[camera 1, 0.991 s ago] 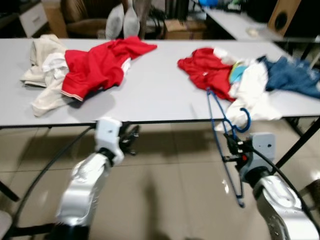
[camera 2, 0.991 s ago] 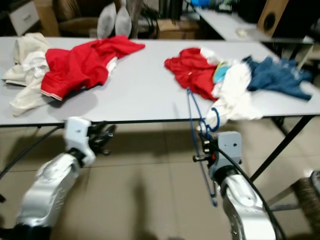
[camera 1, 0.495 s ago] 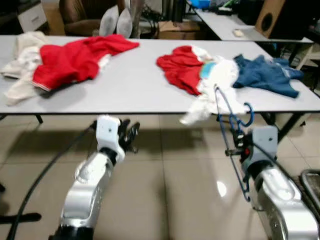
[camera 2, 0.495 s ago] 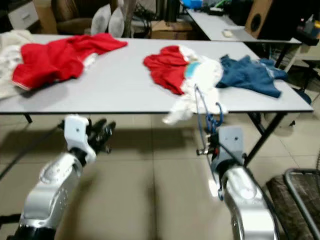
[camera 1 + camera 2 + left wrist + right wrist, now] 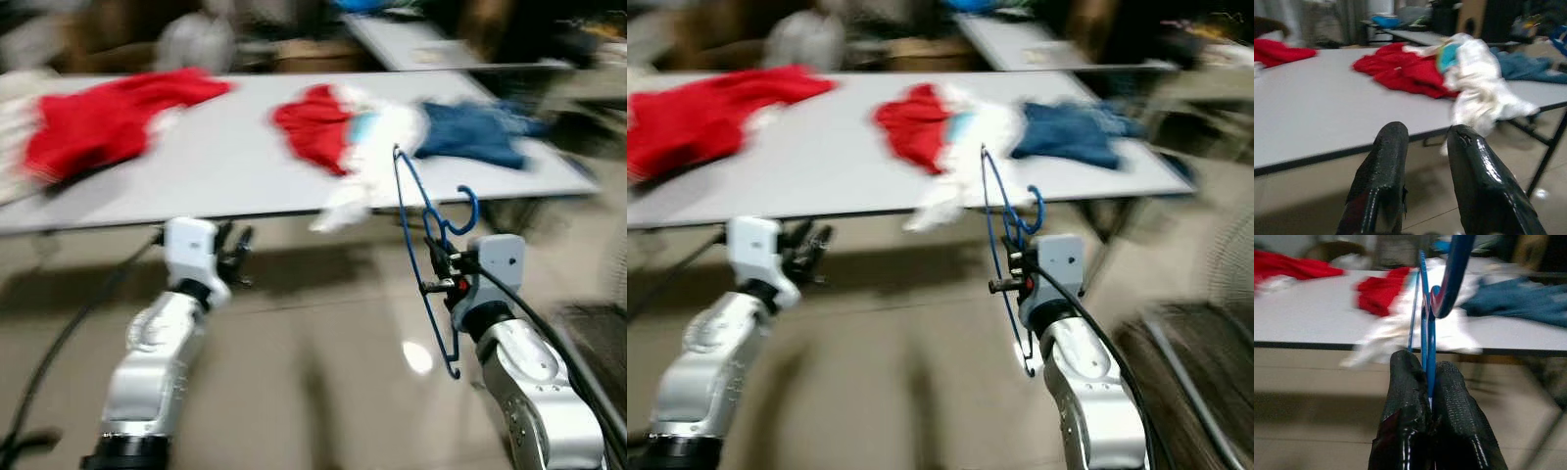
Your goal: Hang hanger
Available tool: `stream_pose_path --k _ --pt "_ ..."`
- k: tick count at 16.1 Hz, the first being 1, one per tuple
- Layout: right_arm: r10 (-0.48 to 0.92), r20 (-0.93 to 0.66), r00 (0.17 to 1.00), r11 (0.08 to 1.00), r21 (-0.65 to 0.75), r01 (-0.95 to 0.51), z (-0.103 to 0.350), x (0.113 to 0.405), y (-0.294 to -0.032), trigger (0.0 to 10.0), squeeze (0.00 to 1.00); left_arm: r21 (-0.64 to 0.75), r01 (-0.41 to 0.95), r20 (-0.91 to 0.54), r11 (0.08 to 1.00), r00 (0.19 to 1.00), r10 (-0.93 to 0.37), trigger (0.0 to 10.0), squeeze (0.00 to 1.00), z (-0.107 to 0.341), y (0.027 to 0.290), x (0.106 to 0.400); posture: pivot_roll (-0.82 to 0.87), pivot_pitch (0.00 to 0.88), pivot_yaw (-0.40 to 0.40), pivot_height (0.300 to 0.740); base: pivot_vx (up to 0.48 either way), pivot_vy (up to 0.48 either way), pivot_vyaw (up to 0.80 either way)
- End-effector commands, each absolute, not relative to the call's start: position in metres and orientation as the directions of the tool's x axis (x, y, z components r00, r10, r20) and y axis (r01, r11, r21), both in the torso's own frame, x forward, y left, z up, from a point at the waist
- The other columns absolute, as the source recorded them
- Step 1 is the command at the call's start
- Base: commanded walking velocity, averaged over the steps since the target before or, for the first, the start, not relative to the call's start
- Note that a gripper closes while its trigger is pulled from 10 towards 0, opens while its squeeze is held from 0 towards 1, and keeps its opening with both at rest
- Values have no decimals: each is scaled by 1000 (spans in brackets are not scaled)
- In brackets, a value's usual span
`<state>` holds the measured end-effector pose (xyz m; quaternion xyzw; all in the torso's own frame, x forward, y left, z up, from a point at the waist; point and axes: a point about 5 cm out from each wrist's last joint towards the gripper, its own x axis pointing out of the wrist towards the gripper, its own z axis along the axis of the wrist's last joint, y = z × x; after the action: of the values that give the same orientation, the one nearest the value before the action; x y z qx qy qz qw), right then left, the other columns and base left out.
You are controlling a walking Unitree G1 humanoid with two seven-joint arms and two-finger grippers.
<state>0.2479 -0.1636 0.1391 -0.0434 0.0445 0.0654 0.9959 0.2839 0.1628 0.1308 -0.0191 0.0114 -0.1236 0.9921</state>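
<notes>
hanger [image 5: 428,257], blue wire, stands upright in the right end effector [image 5: 1428,382], whose black fingers [image 5: 1406,382] are pinched tight on the wire just under the hook; the hook curls above the wrist, the frame, on end, reaches above the hook and below the gripper, in front of the worktop [image 5: 216,157] edge. left end effector [image 5: 1422,161] hovers low near that edge, its fingers a narrow gap apart, carrying nothing. red shirt [image 5: 93,122], a red-and-white heap [image 5: 348,137] and a blue garment [image 5: 475,137] lie on the worktop. head views are smeared, so the robot looks to be in transit; no rail is visible. judgement: hold the pinch firm, keep the hook upright and clear of the heap, and find the rail before raising the arm.
</notes>
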Motion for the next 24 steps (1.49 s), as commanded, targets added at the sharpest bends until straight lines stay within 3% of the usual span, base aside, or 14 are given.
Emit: stream_pose_path --k 1,2,3,10,15,20,22,24 --pt "90 -56 994 985 -142 -97 143 249 -173 10000 0 -87 254 -11 963 967 -256 10000 0 133 156 288 -183 0 -7 740 311 0 -800" --pt "109 -56 993 986 -121 -115 144 248 -173 10000 0 -103 252 -13 962 967 -254 10000 310 133 156 290 -185 0 -4 740 330 0 -800" --pt "88 -30 996 990 -107 -91 147 248 -177 10000 0 -102 261 -14 960 965 -263 10000 1000 133 155 291 -179 0 -8 740 352 0 -800" --pt "133 -28 991 991 -10 -133 143 260 -163 10000 0 -37 261 -11 965 965 -261 10000 1000 138 162 288 -121 0 -25 740 371 0 -627" --pt "163 -41 986 987 20 -162 140 250 -162 10000 0 -25 282 0 959 959 -282 10000 1000 144 159 303 -165 0 60 740 376 0 0" --pt "213 -25 977 977 3 -213 141 250 -156 10000 0 -22 271 11 962 962 -271 10000 1000 144 161 305 -167 0 55 740 337 0 0" --pt "217 -16 976 976 -29 -218 142 251 -159 10000 0 -45 252 30 967 968 -251 10000 886 146 161 305 -155 0 36 740 0 0 0" --pt "227 -11 974 973 -29 -227 143 253 -159 10000 0 -43 257 31 965 966 -256 10000 878 145 160 302 -146 0 27 740 0 0 0"
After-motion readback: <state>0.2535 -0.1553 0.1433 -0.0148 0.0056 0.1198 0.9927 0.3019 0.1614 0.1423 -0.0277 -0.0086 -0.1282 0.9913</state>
